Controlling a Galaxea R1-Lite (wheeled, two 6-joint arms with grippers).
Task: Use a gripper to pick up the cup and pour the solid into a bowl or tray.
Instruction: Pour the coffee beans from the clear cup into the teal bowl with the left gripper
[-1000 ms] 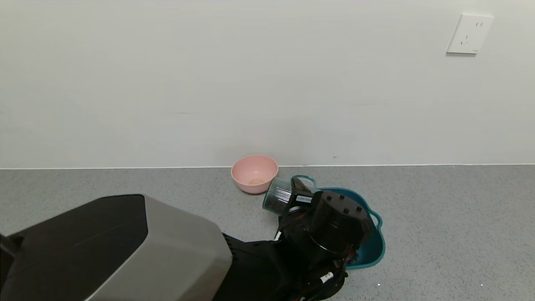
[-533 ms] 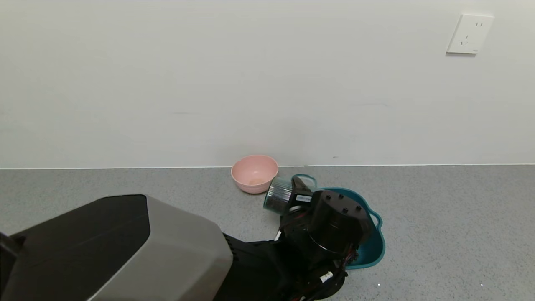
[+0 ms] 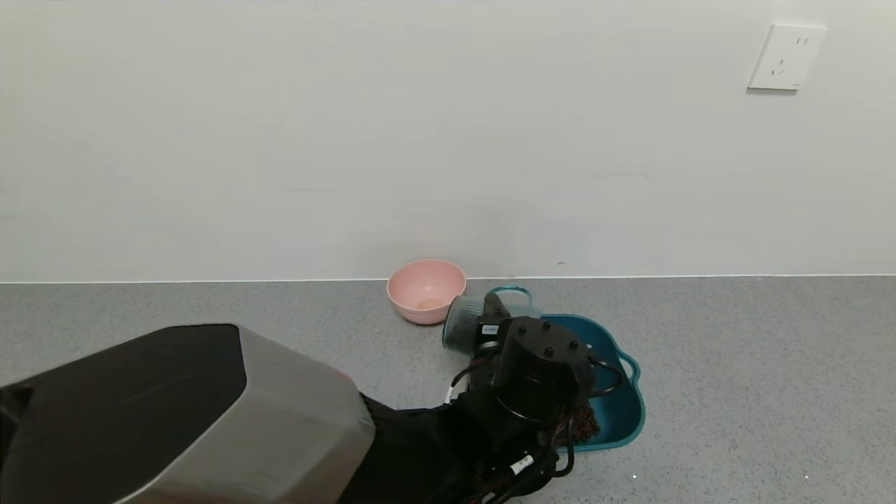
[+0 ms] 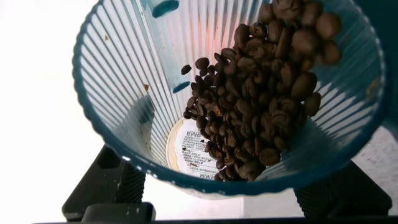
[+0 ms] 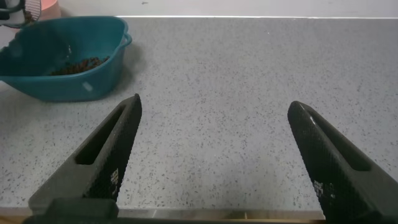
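Now my left end effector (image 3: pixel 483 323), pinching the cup (image 3: pixel 463 323), had tipped it further over the basin (image 3: pixel 616 413); beans (image 3: pixel 582 423) had begun landing there, though many remained inside. My right end effector (image 5: pixel 214 149) hung spread.

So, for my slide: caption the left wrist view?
Left tool tips the cup; beans slide toward its rim.

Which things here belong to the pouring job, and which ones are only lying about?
Belong to the job:
- left pincer, shut on the tipped cup
- solid, partly in the cup, partly in the basin
- teal basin

Just lying about:
- pink bowl
- right pincer, open, holding nothing
- wall socket
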